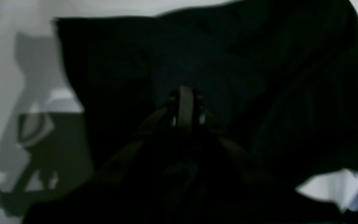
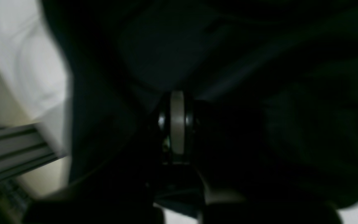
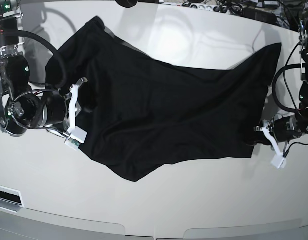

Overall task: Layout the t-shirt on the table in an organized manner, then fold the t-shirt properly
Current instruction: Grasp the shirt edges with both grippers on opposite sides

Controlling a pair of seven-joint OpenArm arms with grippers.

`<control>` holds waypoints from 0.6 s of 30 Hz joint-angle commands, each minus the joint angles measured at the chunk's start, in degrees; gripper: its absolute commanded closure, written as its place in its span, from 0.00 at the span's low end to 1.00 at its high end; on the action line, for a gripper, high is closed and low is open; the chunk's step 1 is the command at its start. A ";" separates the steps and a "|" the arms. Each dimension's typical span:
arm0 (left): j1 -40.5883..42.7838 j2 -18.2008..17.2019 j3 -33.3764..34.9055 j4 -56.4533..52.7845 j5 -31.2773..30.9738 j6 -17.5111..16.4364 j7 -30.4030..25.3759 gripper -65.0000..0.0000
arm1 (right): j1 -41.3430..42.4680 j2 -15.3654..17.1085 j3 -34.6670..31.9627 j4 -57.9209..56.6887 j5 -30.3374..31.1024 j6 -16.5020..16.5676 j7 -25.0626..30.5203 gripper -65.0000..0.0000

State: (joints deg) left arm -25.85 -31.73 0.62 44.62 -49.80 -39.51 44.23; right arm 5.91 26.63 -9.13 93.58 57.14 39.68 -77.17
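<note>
1. One white table (image 3: 159, 200) fills the base view, glossy, with a curved near edge; cables and gear crowd its far rim.
2. Spread across the table's middle lies the black t-shirt (image 3: 169, 107), wrinkled rather than flat. Its long axis runs across the view, from the side of the right arm to the side of the left arm, with one corner reaching toward the table's far edge at each end and a point of cloth drooping toward the near edge. No print, label or writing can be read on it.
3. At the shirt's edge on the base view's left sits the right gripper (image 3: 85, 106). Its wrist view shows the jaws pressed together, dark cloth beneath the fingers (image 2: 177, 121), and it is holding nothing.
4. At the shirt's opposite edge sits the left gripper (image 3: 255, 135); its fingers (image 1: 185, 105) are likewise drawn together over black fabric, not gripping the t-shirt.
</note>
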 commanded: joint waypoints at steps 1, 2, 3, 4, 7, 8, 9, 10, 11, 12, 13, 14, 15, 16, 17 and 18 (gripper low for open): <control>-1.44 -1.16 -0.52 1.57 -2.51 -0.49 0.87 1.00 | 1.03 0.70 0.55 0.90 3.45 0.32 -1.97 1.00; -1.44 -1.36 -0.24 2.16 -4.04 -0.49 2.71 1.00 | 0.61 0.70 0.55 0.90 5.90 0.32 -2.83 1.00; -1.44 -1.77 0.59 2.78 -5.55 -0.49 4.15 1.00 | -0.02 0.70 0.55 0.90 7.37 0.32 -2.83 1.00; -1.44 -2.36 1.77 3.54 -6.73 -0.49 5.05 1.00 | -0.96 0.70 0.55 0.92 7.63 0.32 -2.83 1.00; -1.05 -4.76 6.91 6.82 -8.13 -0.49 7.41 1.00 | -4.33 0.70 0.55 0.92 6.60 0.32 -2.83 1.00; -0.50 -5.70 8.74 8.50 -8.11 -0.49 7.50 1.00 | -5.53 0.70 0.55 0.92 5.44 0.32 -1.86 1.00; 0.24 -6.69 10.40 10.54 -8.07 -0.49 7.23 1.00 | -6.62 0.70 0.55 0.92 3.82 0.32 -0.52 1.00; 1.05 -7.54 11.91 12.74 -7.89 -0.49 6.95 1.00 | -7.74 0.74 0.55 0.92 1.62 0.32 1.33 1.00; 1.92 -8.28 13.18 14.93 -7.72 -0.49 6.82 1.00 | -8.83 0.83 0.55 0.92 -1.05 0.32 3.58 1.00; 2.80 -8.87 14.27 17.09 -7.69 -0.49 6.84 1.00 | -9.94 0.83 0.55 0.92 -3.80 0.32 5.99 1.00; 3.85 -9.44 15.28 19.23 -7.52 -0.49 6.84 1.00 | -11.02 0.81 0.55 0.92 -6.69 0.32 8.33 1.00; 4.92 -9.84 16.06 21.11 -6.73 -0.49 6.82 1.00 | -12.11 0.79 0.55 0.92 -9.49 0.32 10.69 1.00; 6.05 -10.14 16.63 22.91 -5.14 -0.49 6.60 1.00 | -13.27 0.68 0.55 0.92 -12.26 0.32 13.05 1.00; 7.21 -10.27 16.98 24.13 -2.62 -0.49 5.46 1.00 | -14.45 0.68 0.55 0.92 -14.82 0.32 15.17 1.00; 8.39 -10.34 17.00 24.87 0.22 -0.49 3.58 1.00 | -15.69 0.68 0.55 0.92 -16.98 0.32 16.74 1.00; 9.46 -10.36 17.00 25.07 2.84 -0.49 1.31 1.00 | -16.74 0.66 0.55 0.90 -18.56 0.32 17.84 1.00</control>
State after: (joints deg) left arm -15.46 -40.82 18.31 69.12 -46.00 -39.70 45.63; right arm -11.53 26.61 -8.99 93.67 37.89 39.70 -59.88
